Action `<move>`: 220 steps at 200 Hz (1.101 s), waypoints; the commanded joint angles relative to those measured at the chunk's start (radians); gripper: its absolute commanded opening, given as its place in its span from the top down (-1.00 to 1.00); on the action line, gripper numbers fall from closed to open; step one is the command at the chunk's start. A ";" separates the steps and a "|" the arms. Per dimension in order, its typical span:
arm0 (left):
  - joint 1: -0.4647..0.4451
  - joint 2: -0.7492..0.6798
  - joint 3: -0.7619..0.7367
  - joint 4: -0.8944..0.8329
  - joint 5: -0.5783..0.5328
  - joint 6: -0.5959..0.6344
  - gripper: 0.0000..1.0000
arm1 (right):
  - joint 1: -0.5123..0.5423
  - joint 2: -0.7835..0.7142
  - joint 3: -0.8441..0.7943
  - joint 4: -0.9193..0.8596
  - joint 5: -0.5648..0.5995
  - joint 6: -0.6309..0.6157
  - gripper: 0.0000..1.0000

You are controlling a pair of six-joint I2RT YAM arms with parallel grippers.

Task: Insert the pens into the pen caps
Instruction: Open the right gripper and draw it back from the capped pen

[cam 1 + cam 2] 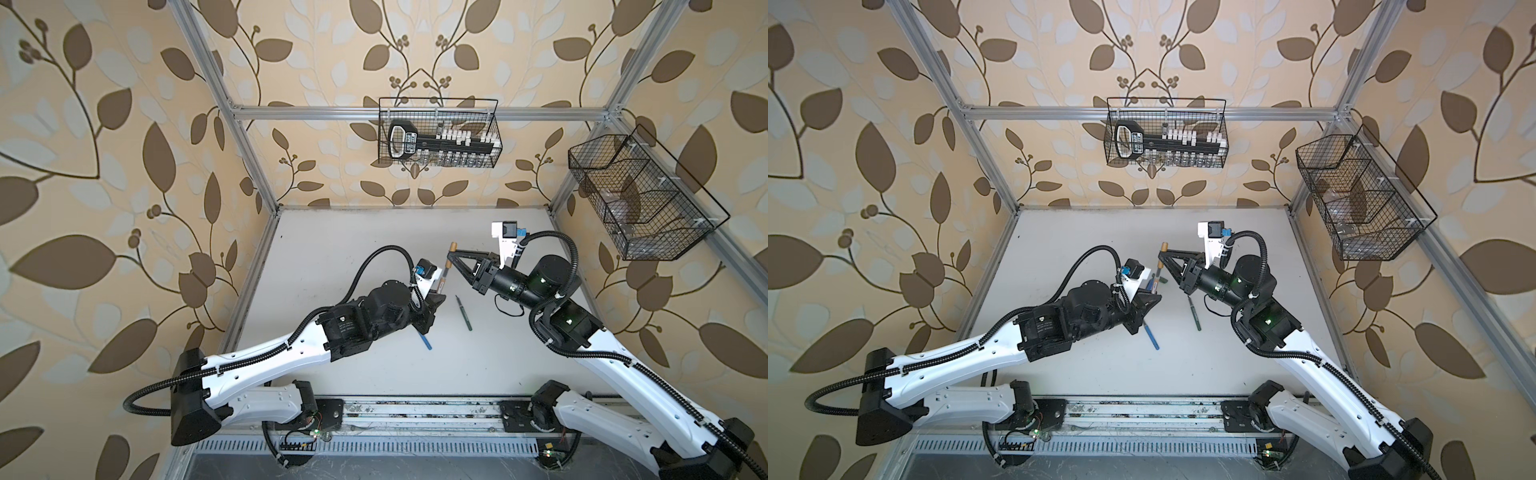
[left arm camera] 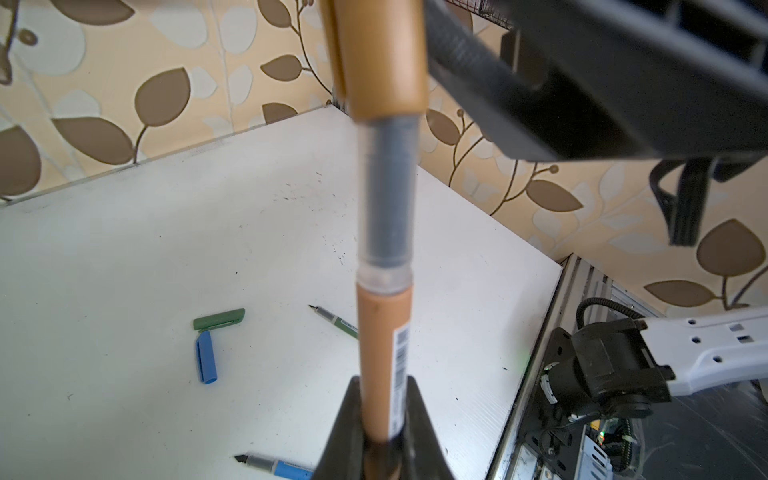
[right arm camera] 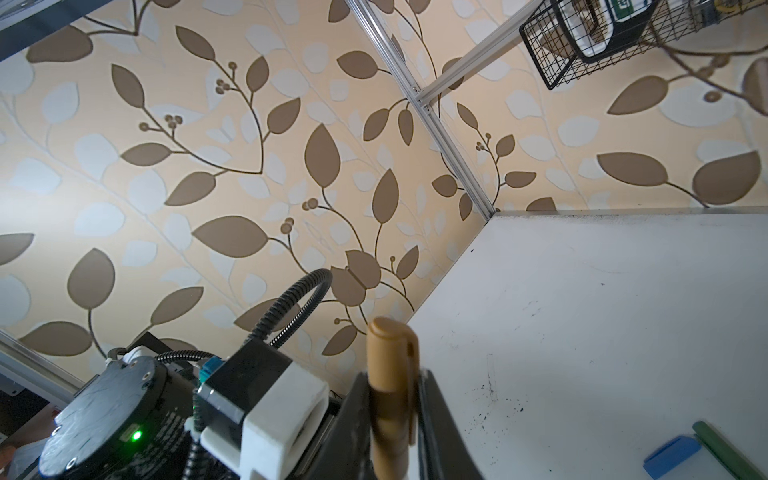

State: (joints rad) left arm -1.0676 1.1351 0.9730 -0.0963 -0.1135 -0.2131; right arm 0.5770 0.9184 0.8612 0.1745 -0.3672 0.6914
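The orange-brown pen is clamped at its barrel by the left gripper. The orange-brown cap, between the open fingers of the right gripper, is fitted over its tip above the surface. The green pen, blue pen, green cap and blue cap are seen lying on the surface.

Bright, even light; soft shadows; wide-angle distortion at edges; close orange-brown pen blurred.
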 commanded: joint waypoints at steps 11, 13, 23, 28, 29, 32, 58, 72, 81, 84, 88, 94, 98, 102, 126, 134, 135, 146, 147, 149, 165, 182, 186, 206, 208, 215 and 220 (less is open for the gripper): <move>-0.003 -0.017 0.019 0.053 -0.017 -0.006 0.84 | 0.005 -0.010 -0.007 -0.002 -0.019 0.005 0.61; -0.003 -0.017 0.020 0.053 -0.018 -0.006 0.84 | 0.006 -0.010 -0.006 -0.004 -0.019 0.004 0.60; -0.002 -0.016 0.021 0.052 -0.018 -0.007 0.84 | 0.006 -0.010 0.000 -0.009 -0.021 -0.001 0.60; -0.003 -0.016 0.020 0.052 -0.017 -0.007 0.84 | 0.006 -0.010 0.004 -0.015 -0.022 -0.005 0.60; -0.003 -0.016 0.020 0.052 -0.016 -0.006 0.84 | 0.007 -0.010 0.005 -0.017 -0.022 -0.006 0.60; -0.003 -0.017 0.021 0.053 -0.016 -0.007 0.84 | 0.007 -0.010 0.006 -0.021 -0.021 -0.008 0.60; -0.002 -0.026 0.028 0.059 -0.015 -0.001 0.84 | 0.032 -0.014 0.009 -0.078 0.030 -0.054 0.60; -0.002 -0.030 0.036 0.061 -0.010 0.005 0.83 | 0.042 -0.011 0.010 -0.095 0.048 -0.068 0.60; -0.003 -0.031 0.043 0.061 -0.008 0.007 0.83 | 0.050 -0.010 0.009 -0.100 0.057 -0.074 0.60; -0.003 -0.031 0.046 0.060 -0.008 0.010 0.83 | 0.052 -0.008 0.008 -0.101 0.060 -0.077 0.60; -0.002 -0.031 0.050 0.060 -0.008 0.011 0.83 | 0.055 -0.007 0.008 -0.104 0.064 -0.080 0.60; -0.003 -0.029 0.055 0.061 -0.006 0.014 0.83 | 0.058 -0.005 0.008 -0.108 0.070 -0.085 0.59; -0.003 -0.029 0.056 0.062 -0.005 0.015 0.83 | 0.061 -0.004 0.009 -0.111 0.072 -0.088 0.59; -0.002 -0.029 0.059 0.064 -0.006 0.016 0.83 | 0.064 -0.001 0.008 -0.114 0.074 -0.091 0.59; -0.002 -0.025 0.067 0.078 -0.005 0.027 0.82 | 0.078 0.006 0.008 -0.137 0.097 -0.112 0.50; -0.003 -0.021 0.073 0.076 -0.005 0.031 0.82 | 0.085 0.008 0.011 -0.155 0.109 -0.122 0.43; -0.003 -0.020 0.074 0.076 -0.005 0.032 0.82 | 0.086 0.008 0.011 -0.157 0.112 -0.124 0.42; -0.002 -0.016 0.080 0.073 -0.002 0.035 0.82 | 0.090 0.008 0.018 -0.179 0.122 -0.137 0.31; -0.002 -0.016 0.081 0.072 -0.001 0.035 0.82 | 0.091 0.008 0.020 -0.180 0.123 -0.137 0.30; -0.002 -0.015 0.081 0.071 -0.001 0.035 0.82 | 0.091 0.008 0.021 -0.185 0.123 -0.141 0.28; -0.002 -0.008 0.081 0.063 0.002 0.032 0.82 | 0.091 0.001 0.043 -0.217 0.127 -0.157 0.10; -0.003 -0.005 0.074 0.048 0.005 0.022 0.82 | 0.072 -0.023 0.068 -0.242 0.109 -0.164 -0.05; -0.002 -0.005 0.073 0.043 0.007 0.018 0.82 | 0.062 -0.030 0.072 -0.245 0.093 -0.161 -0.09; -0.002 -0.006 0.060 0.021 0.010 0.006 0.82 | -0.014 -0.054 0.085 -0.248 0.009 -0.138 -0.19; -0.003 -0.006 0.058 0.019 0.012 0.005 0.83 | -0.023 -0.055 0.088 -0.248 -0.001 -0.136 -0.20; -0.003 -0.008 0.054 0.013 0.016 -0.001 0.83 | -0.052 -0.054 0.096 -0.248 -0.040 -0.127 -0.23; -0.002 -0.008 0.051 0.009 0.018 -0.004 0.83 | -0.071 -0.049 0.106 -0.251 -0.066 -0.124 -0.24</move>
State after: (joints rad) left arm -1.0672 1.1362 1.0069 -0.1009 -0.1116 -0.2089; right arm 0.5789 0.8860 0.9066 -0.0559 -0.3264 0.5552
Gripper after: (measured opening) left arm 0.128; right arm 0.608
